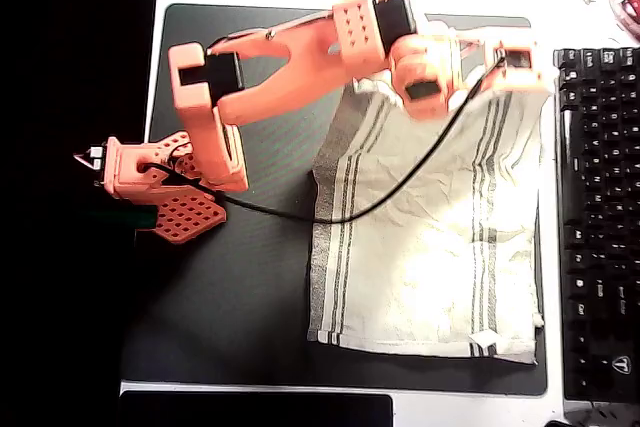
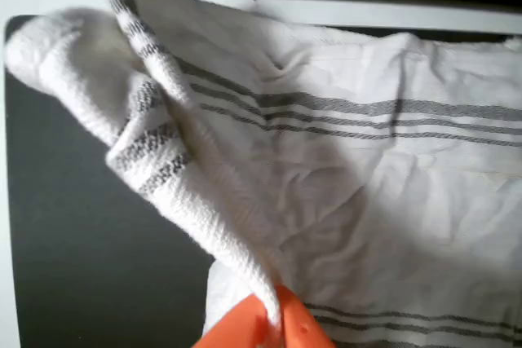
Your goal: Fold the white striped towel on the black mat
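Orange gripper (image 2: 273, 328) pinching edge of wrinkled, woven white striped towel (image 1: 430, 247), apparently lifted into ridge; rest lies flat on smooth black mat (image 1: 240, 287); keyboard (image 1: 598, 217) beside.

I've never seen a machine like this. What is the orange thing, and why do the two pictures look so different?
The orange thing is a robot arm. One picture looks down from above the table. The other comes from a small camera riding on the arm's wrist, so it sees close up. On the table lies a black mat, and on it a white striped towel. A black keyboard sits to the right in the overhead view. The gripper has its orange jaws pinched on an edge of the towel, lifting it to fold.
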You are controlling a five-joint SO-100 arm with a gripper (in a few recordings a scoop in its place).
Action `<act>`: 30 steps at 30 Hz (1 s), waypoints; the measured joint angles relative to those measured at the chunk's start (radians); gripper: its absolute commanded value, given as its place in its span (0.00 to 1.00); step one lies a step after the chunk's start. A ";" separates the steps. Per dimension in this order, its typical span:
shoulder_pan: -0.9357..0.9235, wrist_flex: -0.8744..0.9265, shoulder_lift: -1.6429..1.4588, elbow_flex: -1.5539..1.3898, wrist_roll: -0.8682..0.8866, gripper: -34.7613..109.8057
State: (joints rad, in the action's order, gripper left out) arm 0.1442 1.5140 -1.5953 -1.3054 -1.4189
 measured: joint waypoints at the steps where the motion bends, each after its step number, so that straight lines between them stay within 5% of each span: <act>1: -0.023 0.000 -0.006 -0.005 -0.012 0.24; 13: -0.362 -0.003 -0.086 -0.072 -0.183 0.24; 30: -0.724 -0.339 -0.026 -0.301 -0.442 0.26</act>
State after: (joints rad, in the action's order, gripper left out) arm -0.5798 1.1750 -1.6214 -1.6061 -1.8607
